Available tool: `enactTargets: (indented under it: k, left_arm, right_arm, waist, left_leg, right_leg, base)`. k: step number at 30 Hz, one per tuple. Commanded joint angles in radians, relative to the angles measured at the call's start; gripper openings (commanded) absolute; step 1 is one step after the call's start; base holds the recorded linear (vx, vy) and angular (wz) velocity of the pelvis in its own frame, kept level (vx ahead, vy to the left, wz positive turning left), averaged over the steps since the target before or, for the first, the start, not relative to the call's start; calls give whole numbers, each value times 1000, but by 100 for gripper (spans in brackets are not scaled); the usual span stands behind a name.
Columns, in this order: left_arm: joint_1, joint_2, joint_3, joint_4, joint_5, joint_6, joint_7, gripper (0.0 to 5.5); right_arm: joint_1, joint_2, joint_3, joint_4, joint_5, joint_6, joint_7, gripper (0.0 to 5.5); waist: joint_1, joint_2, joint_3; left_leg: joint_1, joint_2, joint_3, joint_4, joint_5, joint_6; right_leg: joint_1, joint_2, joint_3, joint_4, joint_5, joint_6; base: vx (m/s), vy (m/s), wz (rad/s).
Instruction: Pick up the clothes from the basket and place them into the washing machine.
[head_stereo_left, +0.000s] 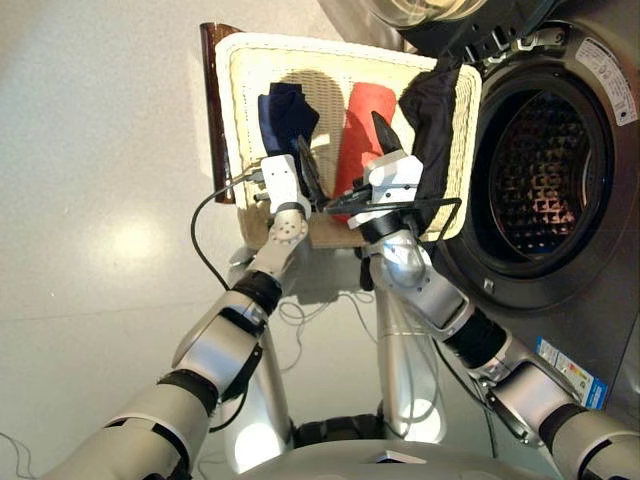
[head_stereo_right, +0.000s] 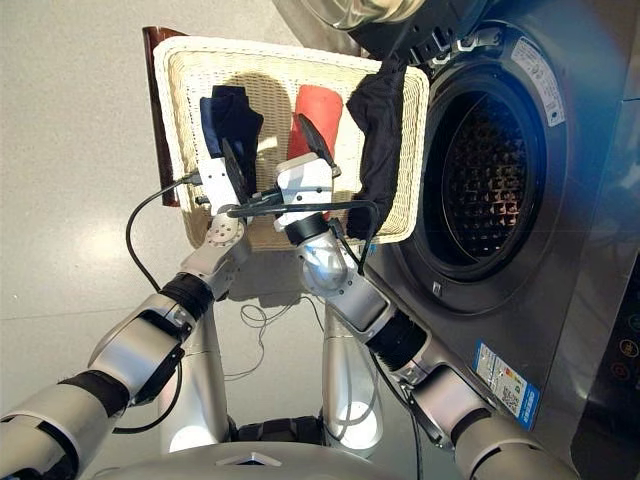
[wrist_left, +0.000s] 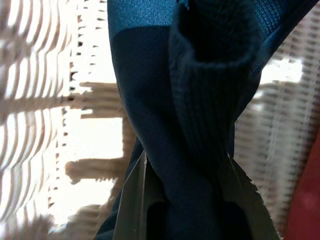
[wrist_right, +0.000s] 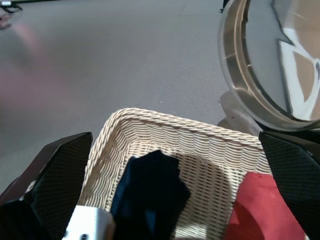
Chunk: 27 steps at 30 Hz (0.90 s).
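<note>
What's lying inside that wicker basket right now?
Inside the basket lie a navy cloth, gripped by the left pincer, and a coral-red roll. A black cloth drapes over the rim nearest the washing machine. The pincers hide the weave beneath.

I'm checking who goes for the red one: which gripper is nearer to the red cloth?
Right. The right gripper hangs open directly over the red cloth in the basket. The left gripper is off to the side, closed on the navy cloth.
</note>
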Motion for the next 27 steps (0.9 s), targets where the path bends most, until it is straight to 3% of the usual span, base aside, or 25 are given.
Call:
enactTargets:
  k: [1,6,12,14,15,17,19,22,27]
  left_arm:
    - [-17,-23,-45,-57,104,-14,6,0]
    - [76,54,-55,-278,212,-27,26,0]
    - [189,146,-45,-548,349,-51,12,0]
    - [253,206,-29,-681,458,-61,19,0]
    - [254,206,-29,-682,459,-60,19,0]
    - [290,288,-25,-801,620,-59,51,0]
    - [301,325,-19,-858,664,-63,49,0]
    - [308,438,-76,-989,763,-81,32,0]
    - [291,498,-129,-1047,794,-95,32,0]
  right_arm:
    - [32,-36,-73,-139,74,-78,50,550]
    - [78,-92,-138,-152,57,-62,38,550]
    - [105,-110,-204,-157,92,-91,53,550]
    - [112,-127,-212,-166,150,-102,79,550]
    - [112,-127,-212,-166,150,-102,79,550]
    - [114,-153,-217,-194,187,-107,83,550]
    - [105,-178,-201,-209,246,-99,126,550]
    - [31,-288,-151,-285,369,-100,204,550]
    - [-80,-341,-70,-303,456,-103,244,550]
  waist:
    - [2,38,-7]
    - [18,46,-7]
    - [39,54,-7]
    - [50,59,-7]
    - [50,59,-7]
    - [57,61,-7]
    - [60,59,-7]
    - [67,60,-7]
    - [73,66,-7]
  left_leg:
    - [86,-14,14,-82,-20,-33]
    - [187,-28,32,-193,18,-32]
    - [253,-45,30,-250,37,-27]
    - [271,-45,26,-254,33,-27]
    - [272,-45,26,-254,33,-27]
    - [271,-46,21,-239,24,-28]
    - [270,-45,19,-234,22,-28]
    - [274,-40,21,-227,17,-31]
    - [274,-40,24,-224,17,-32]
  right_leg:
    - [12,-13,18,-58,20,21]
    - [109,-17,8,-167,59,30]
    - [177,-14,6,-222,73,36]
    - [200,-16,1,-230,66,34]
    - [201,-16,1,-230,66,34]
    - [207,-19,4,-225,60,32]
    - [206,-18,6,-218,58,32]
    - [212,-22,1,-214,51,33]
    - [209,-22,0,-212,50,34]
  base:
    - [0,0,0]
    - [0,0,0]
    - [9,-3,-1]
    - [0,0,0]
    - [0,0,0]
    - [0,0,0]
    - [0,0,0]
    - [0,0,0]
    - [0,0,0]
